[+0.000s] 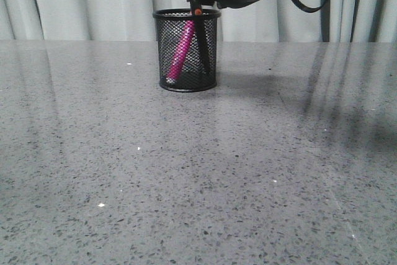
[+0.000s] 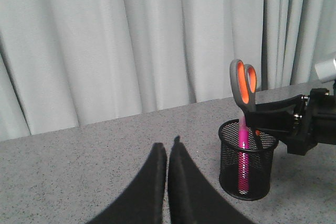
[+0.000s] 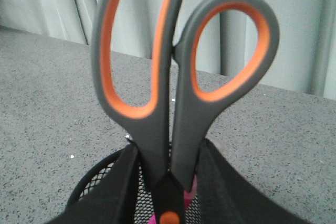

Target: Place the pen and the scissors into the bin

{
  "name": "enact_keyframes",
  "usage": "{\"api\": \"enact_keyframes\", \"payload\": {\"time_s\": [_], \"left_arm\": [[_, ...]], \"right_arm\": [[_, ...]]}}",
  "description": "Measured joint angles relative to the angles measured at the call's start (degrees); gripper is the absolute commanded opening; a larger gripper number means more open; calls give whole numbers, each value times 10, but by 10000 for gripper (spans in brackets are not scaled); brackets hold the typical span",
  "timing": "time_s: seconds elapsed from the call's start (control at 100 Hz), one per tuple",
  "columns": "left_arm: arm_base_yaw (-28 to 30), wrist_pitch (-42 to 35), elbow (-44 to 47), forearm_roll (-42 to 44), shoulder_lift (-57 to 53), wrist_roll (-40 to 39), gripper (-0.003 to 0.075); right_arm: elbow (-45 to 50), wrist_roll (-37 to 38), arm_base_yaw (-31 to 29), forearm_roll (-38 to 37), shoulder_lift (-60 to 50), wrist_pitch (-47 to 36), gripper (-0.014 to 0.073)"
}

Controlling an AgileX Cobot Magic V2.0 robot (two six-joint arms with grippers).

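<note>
Pale curtains (image 1: 93,4) behind speckled table (image 1: 186,184)

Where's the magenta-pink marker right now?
In the front view the magenta-pink marker leans inside the black wire-mesh cup, far centre of the table, beside the grey-and-orange scissors that the right gripper holds in the same cup.

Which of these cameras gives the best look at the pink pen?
The front view: the pen shows nearly whole, leaning inside the mesh bin beside the scissors' blades. The left wrist view shows it smaller through the mesh. The right wrist view shows only a pink sliver behind the scissors.
</note>
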Motion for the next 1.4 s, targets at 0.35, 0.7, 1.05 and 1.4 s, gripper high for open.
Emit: {"api": "enact_keyframes", "payload": {"time_s": [0.35,0.7,1.05,1.4], "left_arm": [[0,2,0,0,0,0,-22],[0,7,0,0,0,0,-22],[0,7,0,0,0,0,-22],[0,-16,24,14,-4,0,-22]], "right_arm": [[0,1,0,0,0,-2,353],[0,0,0,0,-40,-24,292],[0,-6,-30,0,-175,52,-56],[112,-32,-117,0,-349,107,-56]]}}
